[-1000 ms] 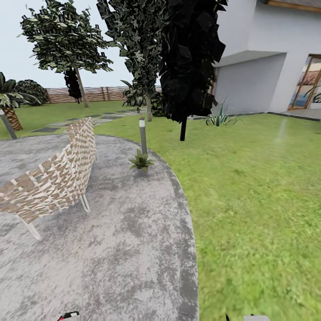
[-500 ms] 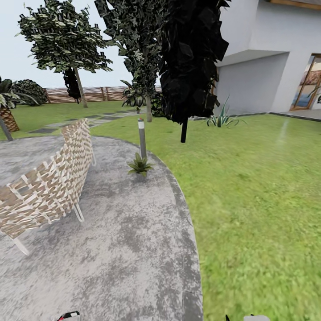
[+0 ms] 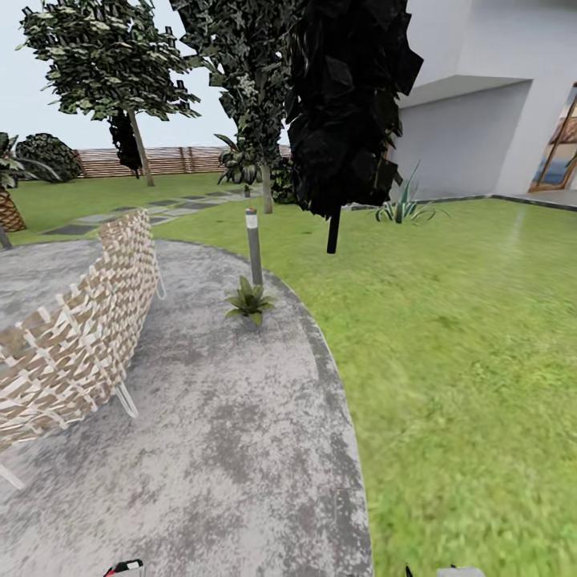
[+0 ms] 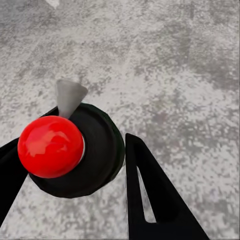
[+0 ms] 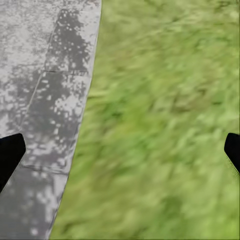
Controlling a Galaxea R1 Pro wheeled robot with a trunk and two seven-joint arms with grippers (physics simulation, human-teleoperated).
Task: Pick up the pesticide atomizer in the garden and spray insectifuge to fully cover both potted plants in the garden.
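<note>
In the left wrist view my left gripper (image 4: pixel 70 157) is shut on the pesticide atomizer (image 4: pixel 75 150), a black round body with a red cap and a grey nozzle, held over the paved patio. One potted plant (image 3: pixel 249 301), a low green rosette, sits at the patio's edge beside a short lamp post (image 3: pixel 253 245). My right gripper (image 5: pixel 122 150) is open with nothing between its fingers, hanging over the line where the patio meets the lawn. A second small potted plant is in view far back, by the stepping-stone path near the trees.
A woven lounge chair (image 3: pixel 76 344) stands on the round grey patio (image 3: pixel 232 449) at the left. A dark tree (image 3: pixel 344 112) and a spiky plant (image 3: pixel 405 210) stand on the lawn (image 3: pixel 465 344). The fence (image 3: pixel 172 160) and the house wall (image 3: pixel 473 136) lie behind.
The whole head view has shifted: the chair has slid left and nearer and the trees loom slightly larger, so the camera has moved forward. Nothing in the garden itself has moved.
</note>
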